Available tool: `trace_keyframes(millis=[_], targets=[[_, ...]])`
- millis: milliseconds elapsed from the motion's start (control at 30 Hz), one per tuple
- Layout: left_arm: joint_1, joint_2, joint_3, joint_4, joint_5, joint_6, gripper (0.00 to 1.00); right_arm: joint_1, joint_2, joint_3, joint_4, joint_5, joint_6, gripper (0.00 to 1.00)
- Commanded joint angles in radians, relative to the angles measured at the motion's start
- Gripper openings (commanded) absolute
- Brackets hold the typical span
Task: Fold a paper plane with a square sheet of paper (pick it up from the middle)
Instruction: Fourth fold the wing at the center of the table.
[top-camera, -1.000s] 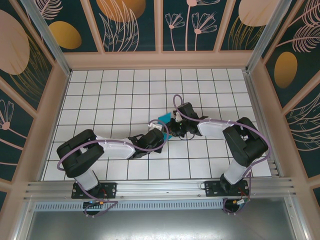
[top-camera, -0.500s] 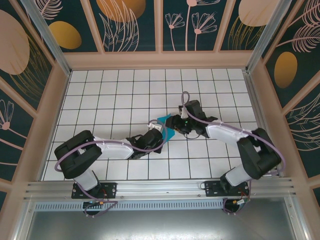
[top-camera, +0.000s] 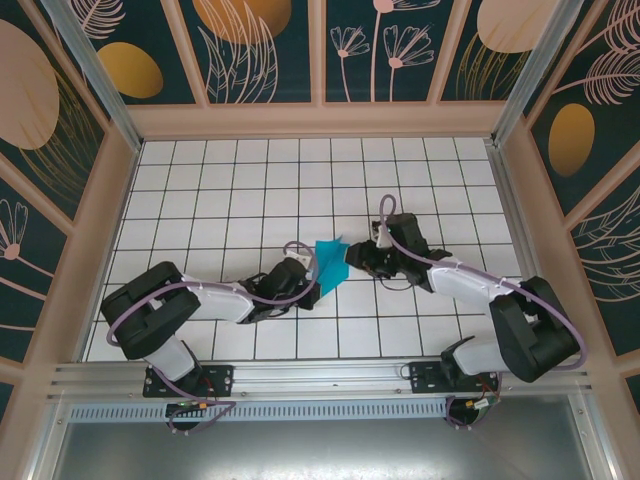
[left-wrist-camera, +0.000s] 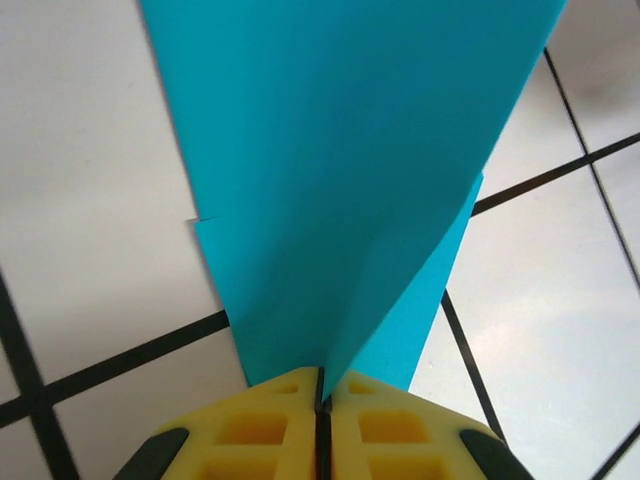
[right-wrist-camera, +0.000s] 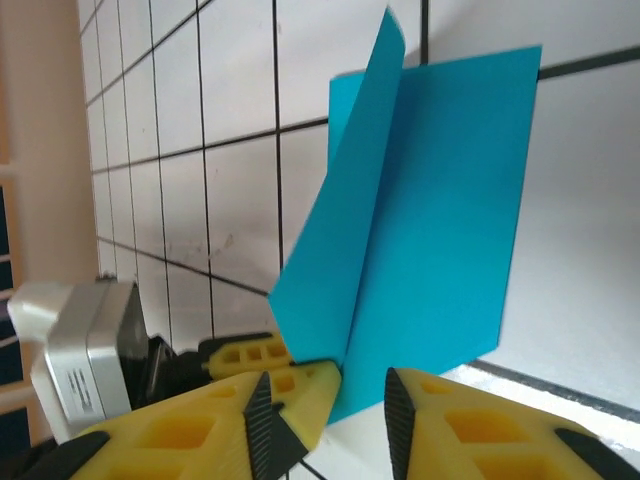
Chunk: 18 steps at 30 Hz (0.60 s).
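Overhead, looks down into a booth walled with teal panels (top-camera: 260, 45) painted with pale leaves and orange discs, framed in light wood. Floors it with a white tiled table (top-camera: 200, 180) gridded in black lines. Brings the left arm (top-camera: 200, 300) and the right arm (top-camera: 470, 285) in toward the middle, a purple cable (top-camera: 385, 215) looping along each. Places a folded teal-blue sheet of paper (top-camera: 328, 265) between them at the table's centre. From the left wrist, finds the left gripper (left-wrist-camera: 322, 385) nearly closed on the sheet's narrow end, the paper hiding most of the tiles beyond. From the right wrist, finds the right gripper (right-wrist-camera: 328, 395) parted, the sheet's lower corner in the gap and unclamped, with the left gripper's yellow fingers (right-wrist-camera: 245, 352) just behind that edge.
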Motion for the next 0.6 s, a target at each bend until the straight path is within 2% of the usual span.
trace_keyframes(millis=[0, 167, 333, 467, 567], targets=[[0.023, -0.013, -0.053, 0.08, 0.092, -0.085, 0.1, 0.036, -0.004, -0.02, 0.089, -0.019, 0.009, 0.32], [0.033, -0.016, -0.06, 0.079, 0.139, -0.124, 0.07, 0.054, 0.044, -0.023, 0.149, -0.045, 0.024, 0.23], [0.051, -0.031, -0.105, 0.108, 0.134, -0.18, 0.06, 0.067, 0.107, -0.002, 0.215, -0.091, 0.033, 0.12], [0.057, -0.009, -0.106, 0.132, 0.156, -0.194, 0.06, 0.078, 0.174, 0.026, 0.278, -0.15, 0.048, 0.11], [0.057, -0.016, -0.099, 0.109, 0.137, -0.171, 0.08, 0.083, 0.223, 0.05, 0.252, -0.128, 0.049, 0.1]])
